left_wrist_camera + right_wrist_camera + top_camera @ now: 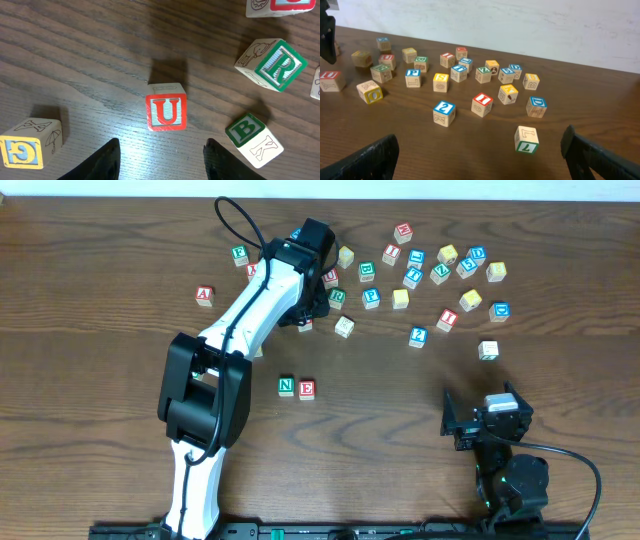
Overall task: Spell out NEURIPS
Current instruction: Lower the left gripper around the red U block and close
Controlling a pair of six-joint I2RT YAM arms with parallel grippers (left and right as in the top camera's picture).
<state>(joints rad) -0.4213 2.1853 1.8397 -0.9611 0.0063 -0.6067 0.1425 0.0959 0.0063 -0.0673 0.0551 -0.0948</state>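
Note:
A green N block (286, 386) and a red E block (307, 388) stand side by side in the middle of the table. A red U block (166, 111) lies just ahead of my left gripper (162, 150), between its open, empty fingers; it also shows in the overhead view (330, 277) beside the left wrist (312, 250). A green R block (280, 64) and a green B block (246, 129) lie to its right. A red I block (447, 318) sits in the far right cluster. My right gripper (480, 420) is open and empty at the near right.
Several loose letter blocks are scattered across the far side of the table (420, 270). A yellow G block (21, 151) lies left of the left fingers. A green 7 block (526, 139) and a blue 2 block (444, 113) lie ahead of the right gripper (480, 160).

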